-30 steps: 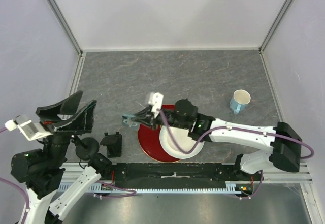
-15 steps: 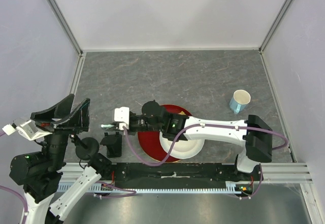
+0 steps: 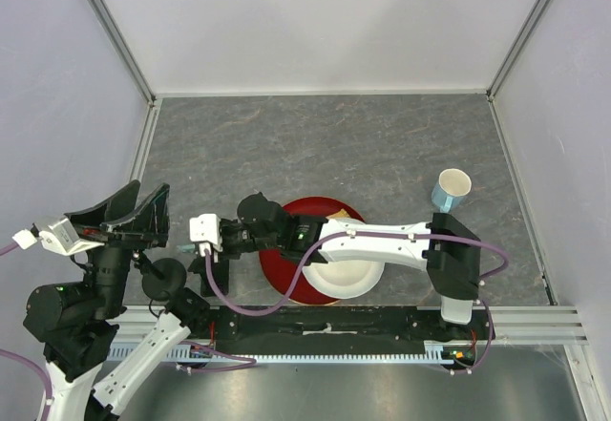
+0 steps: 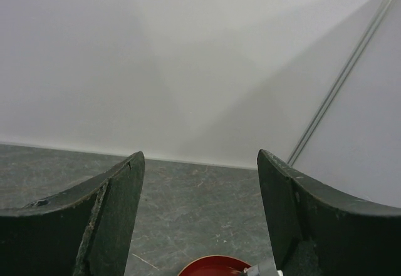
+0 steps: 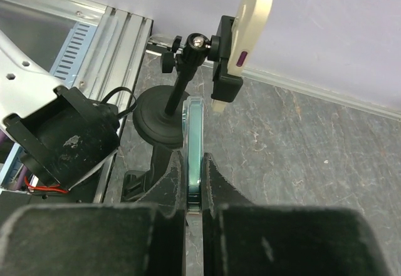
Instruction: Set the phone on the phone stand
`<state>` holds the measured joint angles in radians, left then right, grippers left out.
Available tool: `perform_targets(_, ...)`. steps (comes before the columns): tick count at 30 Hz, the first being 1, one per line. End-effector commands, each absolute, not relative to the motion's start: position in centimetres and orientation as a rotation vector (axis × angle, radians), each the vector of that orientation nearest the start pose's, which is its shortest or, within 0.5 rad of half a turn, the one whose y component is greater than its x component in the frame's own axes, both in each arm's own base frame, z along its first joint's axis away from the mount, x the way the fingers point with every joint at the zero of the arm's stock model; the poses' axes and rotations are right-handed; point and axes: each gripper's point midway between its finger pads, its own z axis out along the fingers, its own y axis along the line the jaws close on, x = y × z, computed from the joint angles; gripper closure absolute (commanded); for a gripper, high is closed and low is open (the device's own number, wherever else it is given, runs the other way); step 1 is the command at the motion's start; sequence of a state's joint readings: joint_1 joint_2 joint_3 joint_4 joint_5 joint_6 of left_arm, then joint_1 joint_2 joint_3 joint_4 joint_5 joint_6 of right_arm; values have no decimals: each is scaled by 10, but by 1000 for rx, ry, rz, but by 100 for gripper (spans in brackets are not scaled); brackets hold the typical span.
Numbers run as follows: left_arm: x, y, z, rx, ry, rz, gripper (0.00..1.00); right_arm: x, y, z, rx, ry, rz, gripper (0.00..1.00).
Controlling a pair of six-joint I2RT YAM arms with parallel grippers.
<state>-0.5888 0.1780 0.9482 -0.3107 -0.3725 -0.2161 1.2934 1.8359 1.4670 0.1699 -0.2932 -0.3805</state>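
Right gripper (image 5: pixel 195 166), jaws clamped on edge-on phone (image 5: pixel 194 126), has swung left to hover over phone stand (image 3: pixel 218 274); seating phone on stand remains. Left gripper (image 4: pixel 200 163) jaws apart, empty.

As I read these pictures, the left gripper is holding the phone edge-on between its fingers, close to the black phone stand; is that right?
Not quite: it is the right gripper that holds the phone edge-on between its fingers, close to the black phone stand. The right wrist view shows this; the left gripper is open and empty.
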Motion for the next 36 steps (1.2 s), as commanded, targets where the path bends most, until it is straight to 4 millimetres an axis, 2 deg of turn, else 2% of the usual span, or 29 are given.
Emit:
perform_targets(1, 136, -16, 445, -169, 1150, -494, 22, 117, 579, 296, -1447, 937, 915, 100)
perform_targets(21, 134, -16, 448, -178, 1143, -512, 22, 122, 596, 274, -1468, 935, 848, 100)
perform_targets(36, 137, -20, 447, -178, 1152, -525, 22, 121, 594, 260, -1491, 925, 825, 100)
